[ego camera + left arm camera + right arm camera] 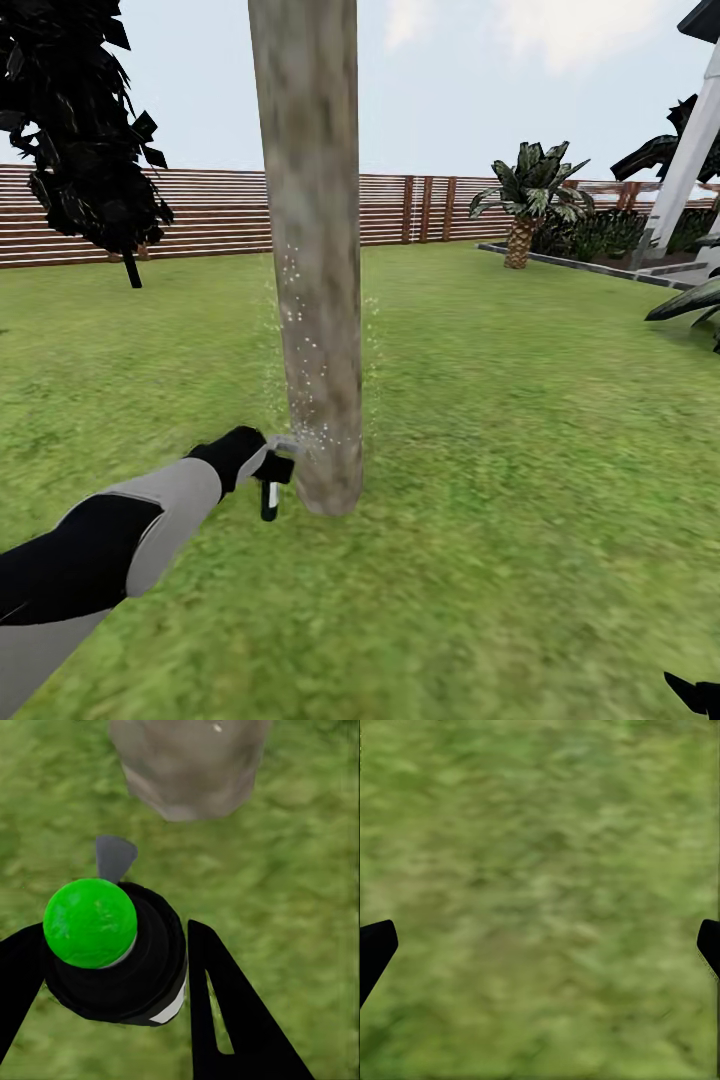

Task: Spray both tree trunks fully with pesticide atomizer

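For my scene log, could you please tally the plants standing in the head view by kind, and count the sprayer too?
Bare grey-brown tree trunk being sprayed: 1
Dark narrow tree by the fence: 1
Short palm: 1
Atomizer held in the left gripper: 1
Total: 4
More foliage at the right edge is cut off, so not counted.

The tree trunk (pixel 310 250) is running out of the head view's top edge, so its crown is cut off. In the left wrist view the trunk's base (pixel 187 765) is being clipped by the picture's edge and is rendering blurred. The atomizer (pixel 270 495) is appearing small in the head view, but its grey spray head is visible. The left gripper's fingers (pixel 225 1020) are being cut off at the frame edge. The right gripper's fingertips (pixel 375 949) are showing as corners only; the lawn (pixel 540 885) beneath is blurring.
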Robot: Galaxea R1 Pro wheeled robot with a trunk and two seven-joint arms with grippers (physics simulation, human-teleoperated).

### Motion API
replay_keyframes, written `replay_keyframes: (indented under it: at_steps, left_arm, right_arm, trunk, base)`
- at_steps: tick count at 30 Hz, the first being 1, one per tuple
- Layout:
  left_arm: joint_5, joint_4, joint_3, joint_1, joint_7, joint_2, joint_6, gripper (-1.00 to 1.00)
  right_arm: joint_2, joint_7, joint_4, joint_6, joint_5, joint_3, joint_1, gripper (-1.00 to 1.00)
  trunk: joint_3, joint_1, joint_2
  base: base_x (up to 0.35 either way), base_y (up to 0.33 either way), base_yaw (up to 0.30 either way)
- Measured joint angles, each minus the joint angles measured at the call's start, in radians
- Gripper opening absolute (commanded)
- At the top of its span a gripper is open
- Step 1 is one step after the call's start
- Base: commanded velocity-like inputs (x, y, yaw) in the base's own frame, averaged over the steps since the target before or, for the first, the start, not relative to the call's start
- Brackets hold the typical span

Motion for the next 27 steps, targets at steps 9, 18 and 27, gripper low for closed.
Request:
replay_keyframes:
  at_steps: [9, 18, 27]
  left_arm:
    - [0.143, 0.0, -0.007, 0.103, 0.0, -0.007, -0.153, -1.0]
    - [0.143, 0.0, -0.007, 0.107, 0.002, -0.023, -0.162, -1.0]
    - [0.143, 0.0, -0.007, 0.107, 0.002, -0.024, -0.162, -1.0]
  right_arm:
    - [0.0, 0.0, 0.0, -0.006, 0.001, 0.0, 0.0, 1.0]
    - [0.003, 0.0, 0.0, -0.007, 0.002, 0.002, 0.0, 1.0]
    - [0.004, 0.0, 0.0, -0.007, 0.002, 0.002, 0.0, 1.0]
  trunk:
    - [0.0, 0.0, 0.0]
    - [0.0, 0.0, 0.0]
    - [0.0, 0.0, 0.0]
  base:
    - [0.0, -0.193, 0.206]
    - [0.036, -0.323, 0.256]
    - [0.118, -0.325, 0.235]
